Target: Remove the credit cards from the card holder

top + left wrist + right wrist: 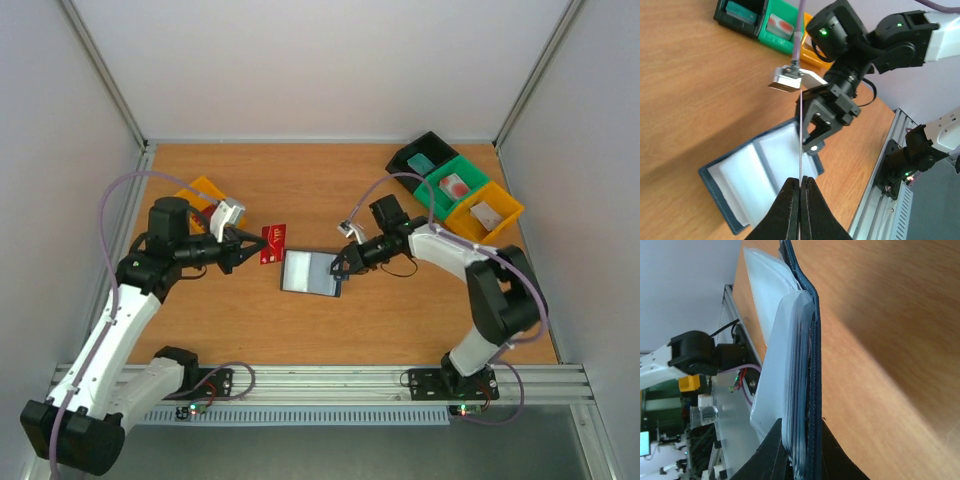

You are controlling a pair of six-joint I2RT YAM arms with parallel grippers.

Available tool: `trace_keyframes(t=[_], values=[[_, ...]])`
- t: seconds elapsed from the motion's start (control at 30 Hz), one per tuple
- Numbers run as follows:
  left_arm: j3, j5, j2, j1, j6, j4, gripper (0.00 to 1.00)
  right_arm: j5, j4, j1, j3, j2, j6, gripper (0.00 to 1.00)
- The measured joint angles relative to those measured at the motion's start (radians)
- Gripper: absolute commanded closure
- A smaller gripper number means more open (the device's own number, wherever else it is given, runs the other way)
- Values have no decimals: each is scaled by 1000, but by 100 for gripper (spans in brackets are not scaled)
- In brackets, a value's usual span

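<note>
The navy card holder (pixel 308 271) is held open above the table, pale pockets facing up. My right gripper (pixel 341 264) is shut on its right edge; in the right wrist view the jaws (pixel 800 426) clamp the stacked pale pockets and the navy cover (pixel 813 365). My left gripper (pixel 250 247) is shut on a red credit card (pixel 273 243), held just left of the holder and clear of it. From the left wrist the card (pixel 801 145) shows edge-on as a thin line rising from the closed fingertips (pixel 801 183), with the open holder (pixel 755 170) beyond.
Black (pixel 422 155), green (pixel 455 185) and yellow (pixel 485 212) bins stand in a row at the back right, each with something inside. Another yellow bin (pixel 205 189) sits behind the left arm. An aluminium rail (pixel 320 380) runs along the near edge.
</note>
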Motion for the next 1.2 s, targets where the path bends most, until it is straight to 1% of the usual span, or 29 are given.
trace_keyframes(t=[0.17, 0.3, 0.33, 0.43, 0.53, 0.6, 0.63, 0.67, 0.77, 0.87, 0.93, 1.0, 1.1, 1.2], values=[[-20, 22, 19, 1, 6, -36, 100, -11, 73, 3, 0, 159, 26, 98], [-34, 41, 20, 1, 16, -38, 100, -12, 85, 3, 0, 239, 30, 94], [-40, 48, 20, 0, 14, -34, 100, -11, 85, 3, 1, 256, 32, 90], [-55, 63, 22, -2, -2, -27, 100, -10, 72, 3, 10, 291, 32, 74], [-58, 72, 29, -8, -19, -19, 100, 26, 38, 3, 21, 299, 30, 58], [-58, 76, 31, -14, -27, -13, 100, 70, -2, -2, 29, 293, 29, 50], [-58, 77, 32, -18, -29, -11, 100, 114, -36, -5, 38, 283, 23, 47], [-58, 78, 32, -21, -30, -11, 100, 148, -62, -8, 43, 271, 24, 45], [-58, 81, 32, -43, -17, -14, 100, 324, -180, -16, 77, 190, 18, 41], [-58, 89, 32, -81, 35, -31, 100, 507, -288, -19, 133, 56, 4, 37], [-58, 101, 32, -116, 82, -46, 100, 579, -337, -12, 179, -55, -31, 36], [-57, 117, 32, -145, 124, -63, 100, 561, -362, 13, 221, -154, -75, 34], [-56, 151, 34, -185, 190, -94, 100, 367, -343, 89, 273, -292, -145, 31], [-53, 175, 36, -212, 238, -116, 100, 238, -332, 190, 322, -331, -182, 25]])
